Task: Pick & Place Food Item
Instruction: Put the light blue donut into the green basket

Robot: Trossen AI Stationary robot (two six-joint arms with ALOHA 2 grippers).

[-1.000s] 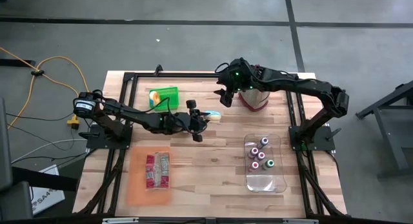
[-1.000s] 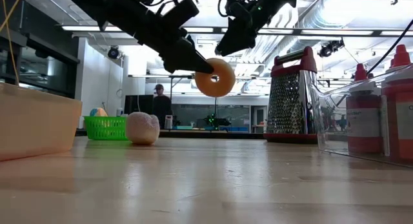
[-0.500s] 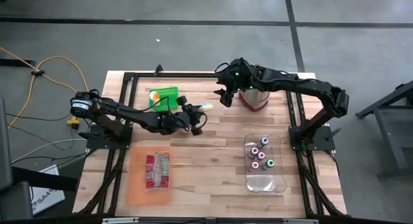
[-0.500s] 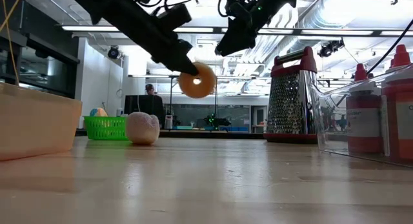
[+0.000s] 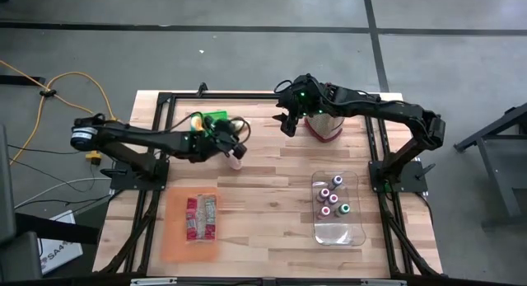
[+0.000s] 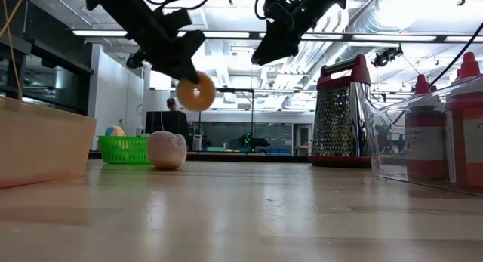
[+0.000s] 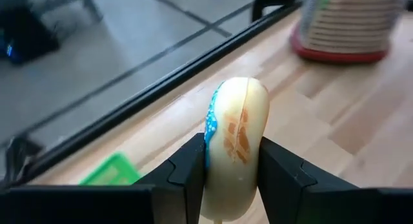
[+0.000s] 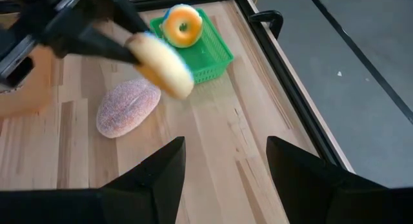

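Note:
A tan donut with blue icing hangs in the air just right of the green basket, with my left gripper shut on it. A second, orange-glazed donut lies in the basket. A pink sugared bun rests on the wood below and just nearer than the held donut. My right gripper hovers open and empty above the far middle of the table, beside the grater. My left gripper pinches the donut's two flat faces between its two fingers, one on the iced side and one on the plain side. The fingers come from the table's left, slanting a little downward. The donut stands on edge, lifted clear of the table.
A metal grater with red trim stands at the far right. A clear tray of small bottles sits near right, and an orange tray with a packaged item near left. A black frame edges the table. A person stands in the room beyond.
My left gripper has carried the donut toward the table's left and far edges, up to the green basket, and has rolled its wrist, turning the donut with it. The donut stays gripped and clear of the table.

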